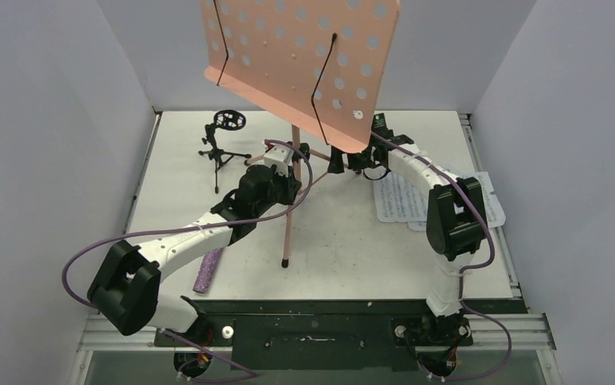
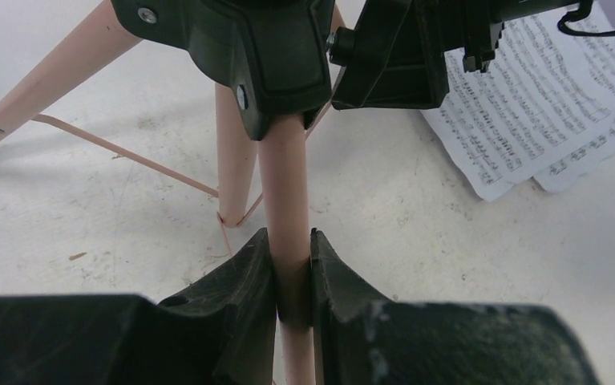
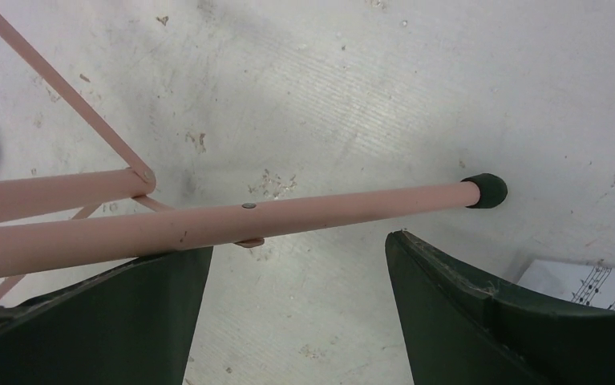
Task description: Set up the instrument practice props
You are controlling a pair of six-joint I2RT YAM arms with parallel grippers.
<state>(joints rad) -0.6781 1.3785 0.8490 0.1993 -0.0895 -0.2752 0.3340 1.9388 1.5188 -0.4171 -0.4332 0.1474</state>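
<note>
Clamping a pink leg (image 2: 281, 180) of the stand (image 1: 304, 56), the left gripper (image 2: 292, 257) has both fingers pressed against the tube, right next to the black hub (image 2: 264, 56) where the legs spread out. The stand is upright near the middle of the counter (image 1: 352, 241), with its perforated desk high in the top view. The right gripper (image 3: 296, 249) is open, fingers wide apart. One leg (image 3: 288, 215) runs across just past the fingertips and ends in a black foot cap (image 3: 486, 190) on the counter; I cannot tell whether a finger touches it. The pages (image 1: 400, 200) lie flat on the right side beside the right arm. The mic stand (image 1: 224, 144) is upright at the far left. The microphone (image 1: 208, 271) lies near the front left, partly under the left arm.
</note>
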